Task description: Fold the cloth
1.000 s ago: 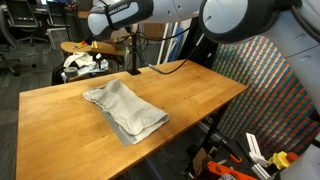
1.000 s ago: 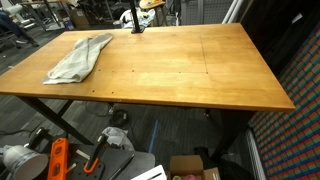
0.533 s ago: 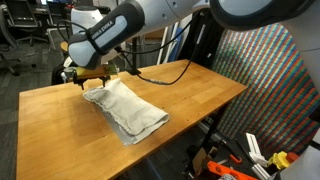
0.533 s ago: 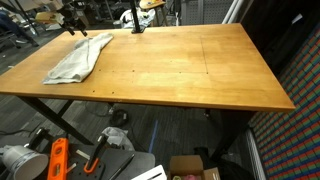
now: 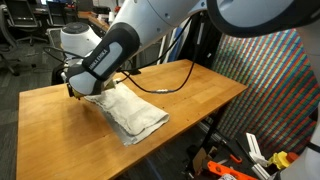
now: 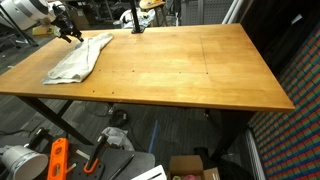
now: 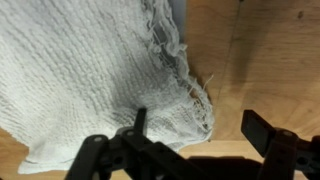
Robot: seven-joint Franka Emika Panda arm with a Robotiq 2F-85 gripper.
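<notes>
Soft, limp, light cloth (image 5: 125, 112) by a worktop (image 5: 55, 130) corner — sure to sag when lifted. Best pinched at the frayed corner (image 7: 200, 103) under gripper (image 7: 195, 128) — fingers (image 7: 262, 130) spread, empty.

1 cloth (image 5: 125, 112), 1 wooden table (image 5: 195, 92), 1 end effector (image 7: 195, 120).

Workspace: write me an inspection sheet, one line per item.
Surface: wooden table, bare wood, no spills seen.
Job's things: cloth, lying rumpled near one end of the table.
Clutter: black post at the table's far edge.
Grippers: gripper open, over the cloth's frayed corner.
Cables: black cable hanging from the robot arm, above the tabletop.
Surroundings: office chairs; orange tools and a cardboard box by the table.
</notes>
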